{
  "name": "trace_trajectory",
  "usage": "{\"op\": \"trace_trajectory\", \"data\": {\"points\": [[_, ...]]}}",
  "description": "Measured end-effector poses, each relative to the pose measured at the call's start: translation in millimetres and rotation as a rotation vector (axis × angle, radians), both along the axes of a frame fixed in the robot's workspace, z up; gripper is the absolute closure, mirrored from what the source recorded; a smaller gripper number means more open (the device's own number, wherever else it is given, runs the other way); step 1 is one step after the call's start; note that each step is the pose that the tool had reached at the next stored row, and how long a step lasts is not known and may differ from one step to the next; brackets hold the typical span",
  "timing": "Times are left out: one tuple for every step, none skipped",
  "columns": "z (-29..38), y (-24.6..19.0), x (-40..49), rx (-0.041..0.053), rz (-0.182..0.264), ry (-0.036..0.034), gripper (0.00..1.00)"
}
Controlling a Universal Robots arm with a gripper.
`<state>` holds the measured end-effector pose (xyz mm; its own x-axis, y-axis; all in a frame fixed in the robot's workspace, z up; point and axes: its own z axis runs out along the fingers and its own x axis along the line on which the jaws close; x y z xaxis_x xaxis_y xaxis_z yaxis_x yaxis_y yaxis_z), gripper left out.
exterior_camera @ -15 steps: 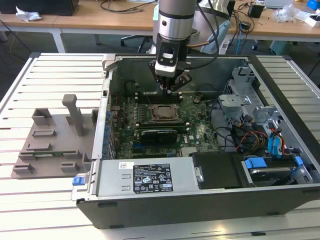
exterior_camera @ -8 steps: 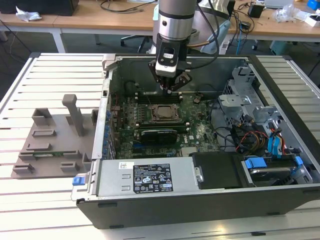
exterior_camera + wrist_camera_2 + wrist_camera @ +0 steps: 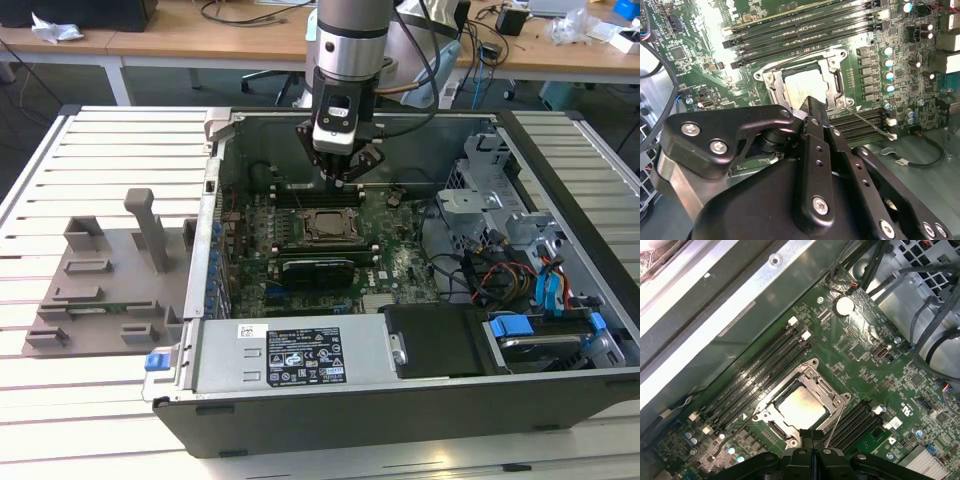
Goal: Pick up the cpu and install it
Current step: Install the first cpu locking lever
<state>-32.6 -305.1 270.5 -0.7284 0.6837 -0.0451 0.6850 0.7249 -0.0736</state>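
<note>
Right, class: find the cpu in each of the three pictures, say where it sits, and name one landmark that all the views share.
Exterior view: the cpu lies in the socket frame on the motherboard, just below the gripper.
Second wrist view: the cpu sits inside the frame, just beyond the fingertips.
First wrist view: the cpu sits in the frame, close to the fingertips.
Shared landmark: the black memory slots beside the socket.

No wording can be made out. A black label [image 3: 305, 357] crowded with tiny white print and symbols sits on the grey metal cover [image 3: 220, 365] at the near edge of the computer case. A small white label [image 3: 252, 331] lies just beside it, toward the exterior view's left. In the first wrist view, faint white markings [image 3: 905, 410] dot the green motherboard [image 3: 860, 365]. The cpu [image 3: 802, 406] has a pale metal top that looks blank.
</note>
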Motion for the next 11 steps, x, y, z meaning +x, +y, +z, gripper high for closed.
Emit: {"op": "trace_trajectory", "data": {"points": [[0.0,0.0,0.0,0.0,0.004,0.0,0.9],[0.0,0.0,0.0,-0.0001,0.005,0.0,0.9],[0.0,0.0,0.0,0.0,0.007,0.0,0.9],[0.0,0.0,0.0,-0.0001,0.012,-0.0001,0.9],[0.0,0.0,0.0,0.0,0.022,0.0,0.9],[0.0,0.0,0.0,0.0,0.032,0.0,0.9],[0.0,0.0,0.0,0.0,0.046,0.0,0.9],[0.0,0.0,0.0,-0.0001,0.073,0.0,0.9],[0.0,0.0,0.0,0.0,0.087,0.0,0.9],[0.0,0.0,0.0,0.0,0.094,0.0,0.9],[0.0,0.0,0.0,0.0,0.101,0.0,0.9]]}}
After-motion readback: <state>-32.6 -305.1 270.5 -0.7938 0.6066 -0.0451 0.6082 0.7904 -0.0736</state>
